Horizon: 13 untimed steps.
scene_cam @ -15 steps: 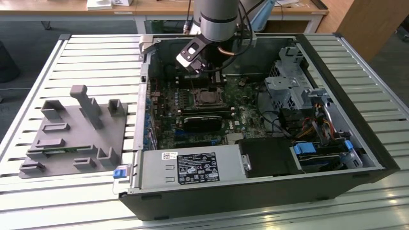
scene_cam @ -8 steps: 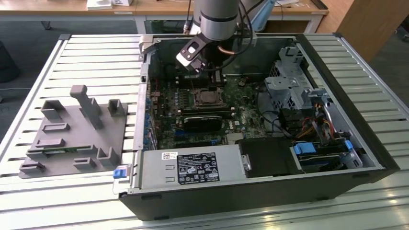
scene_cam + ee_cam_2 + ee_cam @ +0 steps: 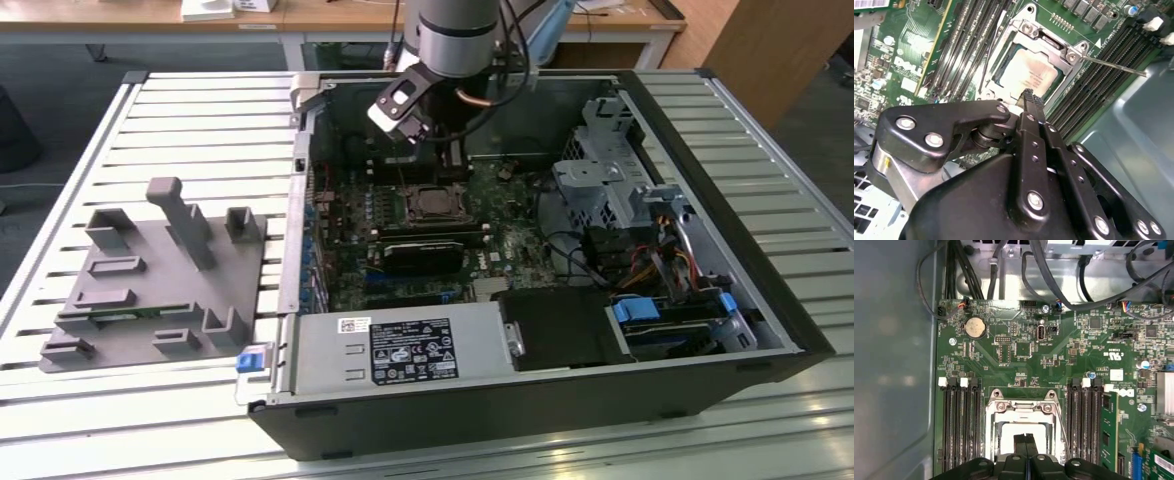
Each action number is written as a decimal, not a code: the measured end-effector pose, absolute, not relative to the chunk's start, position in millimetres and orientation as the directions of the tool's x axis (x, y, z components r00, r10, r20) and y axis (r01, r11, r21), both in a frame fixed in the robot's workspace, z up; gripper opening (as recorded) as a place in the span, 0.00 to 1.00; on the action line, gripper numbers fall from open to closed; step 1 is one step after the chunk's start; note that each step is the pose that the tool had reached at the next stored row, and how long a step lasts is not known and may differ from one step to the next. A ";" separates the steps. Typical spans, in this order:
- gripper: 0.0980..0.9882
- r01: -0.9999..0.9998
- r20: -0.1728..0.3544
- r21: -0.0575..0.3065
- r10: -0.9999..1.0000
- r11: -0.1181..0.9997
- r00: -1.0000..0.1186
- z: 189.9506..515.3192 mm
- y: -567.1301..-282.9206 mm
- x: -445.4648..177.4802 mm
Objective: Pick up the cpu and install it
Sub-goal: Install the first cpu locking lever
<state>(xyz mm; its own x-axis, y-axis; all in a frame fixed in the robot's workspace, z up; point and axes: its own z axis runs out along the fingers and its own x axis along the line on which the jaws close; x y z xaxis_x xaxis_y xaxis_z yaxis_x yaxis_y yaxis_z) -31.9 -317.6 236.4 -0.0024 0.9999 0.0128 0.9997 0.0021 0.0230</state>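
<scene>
The cpu, a pale silvery square, lies flat inside the metal-framed socket of the green motherboard, in the open computer case. In the exterior view the cpu sits just below my gripper, which reaches down into the case. In both wrist views my gripper is shut, its two black fingers pressed together with nothing between them. The fingertips hang over the cpu; I cannot tell whether they touch it. A thin socket lever sticks out beside the frame.
Memory slots flank the socket on both sides. A grey fixture tray with upright pegs stands on the slatted table at the exterior view's left. The power supply, a drive cage and cables crowd the case.
</scene>
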 end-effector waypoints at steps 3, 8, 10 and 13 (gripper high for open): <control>0.01 1.000 0.011 0.023 1.000 0.001 -0.002 244.4 -317.5 -31.8; 0.01 1.000 0.009 0.023 1.000 -0.001 0.001 254.4 -317.5 -31.7; 0.01 1.000 0.009 0.023 1.000 -0.002 0.001 257.3 -317.6 -31.5; 0.01 1.000 0.007 0.023 1.000 -0.002 0.002 260.9 -317.6 -31.4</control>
